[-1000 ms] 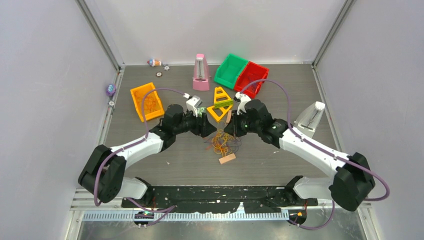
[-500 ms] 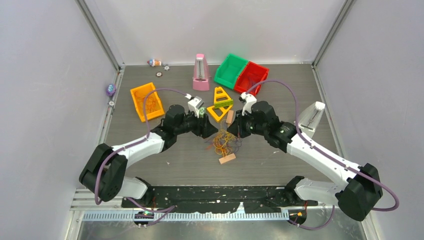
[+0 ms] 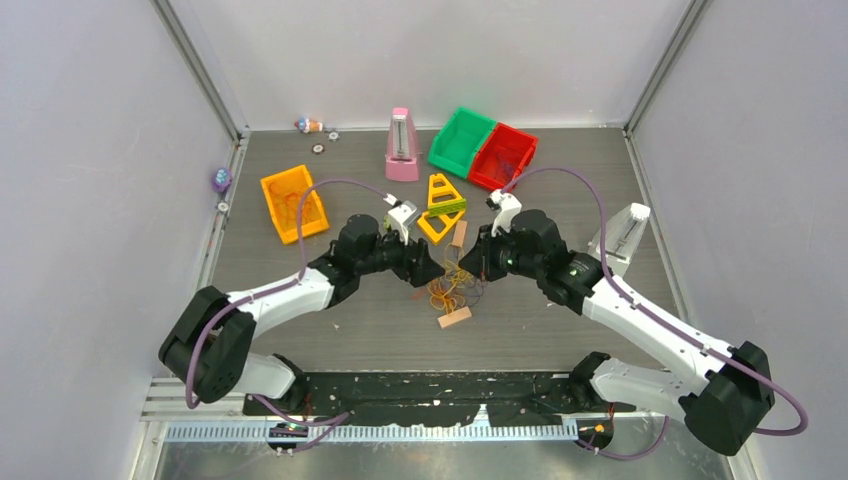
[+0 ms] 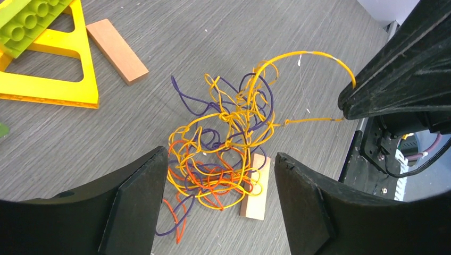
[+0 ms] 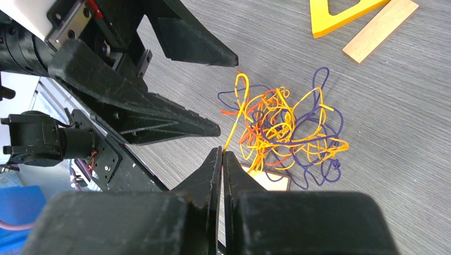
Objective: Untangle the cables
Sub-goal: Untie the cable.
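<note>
progress: early, cables [image 3: 452, 288] one knotted clump | right pincer [image 5: 222, 153] at 2 o'clock, clenched on a yellow strand [image 4: 314, 52] | left pincer [image 4: 219, 159] at 10 o'clock, released | nearly everything left to separate

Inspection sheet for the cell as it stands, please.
Surface: grey wood-grain table.
Job's things: cables in one orange, yellow and purple tangle, partly over a wooden block; one yellow strand drawn out sideways.
Clutter: second wooden block, yellow triangle, pink metronome, white metronome, orange bin, green bin, red bin.
Grippers: left gripper open over the tangle, holding nothing; right gripper shut on the yellow strand.
Cables: lilac hoses arch over both arms, apart from the tangle.
Surroundings: plain walls, metal frame posts; toothed rail along the front edge; a small toy figure, a purple ball and small discs at the edges.
</note>
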You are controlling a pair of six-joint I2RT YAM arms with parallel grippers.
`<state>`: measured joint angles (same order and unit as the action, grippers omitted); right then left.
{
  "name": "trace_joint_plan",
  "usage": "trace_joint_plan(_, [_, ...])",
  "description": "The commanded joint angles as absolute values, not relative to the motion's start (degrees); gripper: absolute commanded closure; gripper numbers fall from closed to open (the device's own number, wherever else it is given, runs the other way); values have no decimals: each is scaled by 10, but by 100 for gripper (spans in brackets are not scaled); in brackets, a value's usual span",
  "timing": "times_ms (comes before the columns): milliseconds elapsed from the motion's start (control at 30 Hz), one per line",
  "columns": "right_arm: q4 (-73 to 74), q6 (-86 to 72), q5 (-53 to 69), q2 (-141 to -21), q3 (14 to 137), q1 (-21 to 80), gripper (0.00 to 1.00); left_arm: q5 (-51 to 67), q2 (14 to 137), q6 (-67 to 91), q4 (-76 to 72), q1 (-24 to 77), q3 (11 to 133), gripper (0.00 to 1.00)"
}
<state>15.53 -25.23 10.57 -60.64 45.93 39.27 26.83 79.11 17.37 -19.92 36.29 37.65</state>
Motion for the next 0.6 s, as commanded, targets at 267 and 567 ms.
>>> trace_joint_plan(267, [131,-260,96,-601,466,396,34,243,758,93,-243,409,363,22])
trace_joint_plan(567, [187,-267,-83,-582,444,380,1,202,797,97,-170,410,413,25])
